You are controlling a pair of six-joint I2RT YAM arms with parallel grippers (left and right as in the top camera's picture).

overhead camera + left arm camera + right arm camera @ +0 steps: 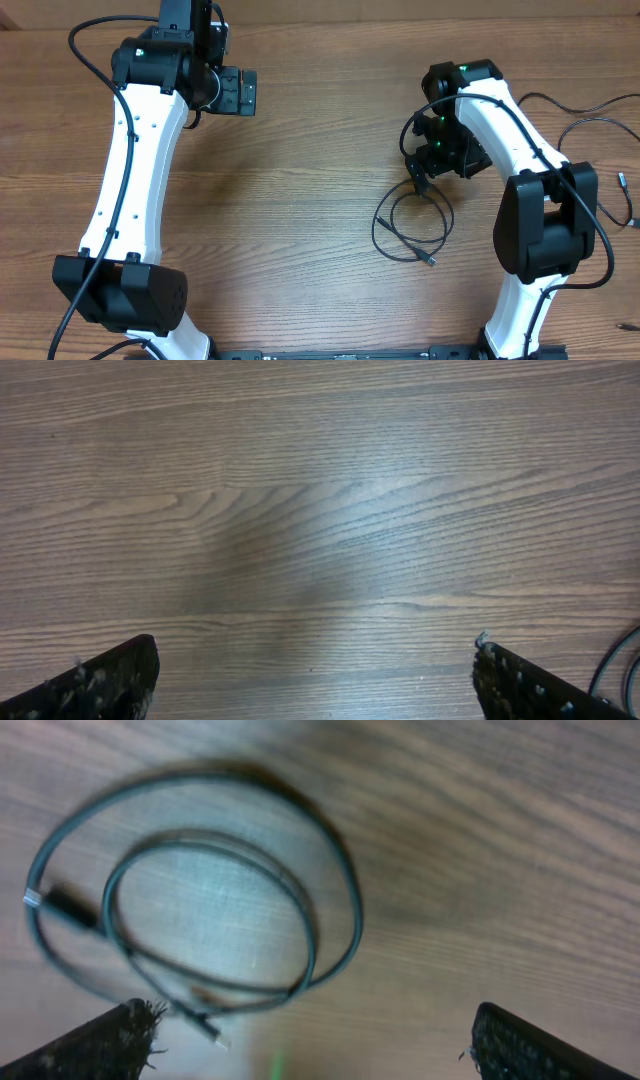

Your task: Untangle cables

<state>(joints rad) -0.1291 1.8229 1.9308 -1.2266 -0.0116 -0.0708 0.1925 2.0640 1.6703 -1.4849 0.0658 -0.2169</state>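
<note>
The looped cable lies flat on the counter just under the spread right pincer, well apart from the left pincer, also spread.

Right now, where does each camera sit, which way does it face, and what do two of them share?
Overhead: fixed above, looking straight down on the table, looped cable, left arm and right arm.
Left wrist: faces down at bare wood; tips of the open left end effector in the bottom corners.
Right wrist: faces down onto the looped cable; tips of the open right end effector at the bottom.
Shared: overhead and right wrist both show that cable.
</note>
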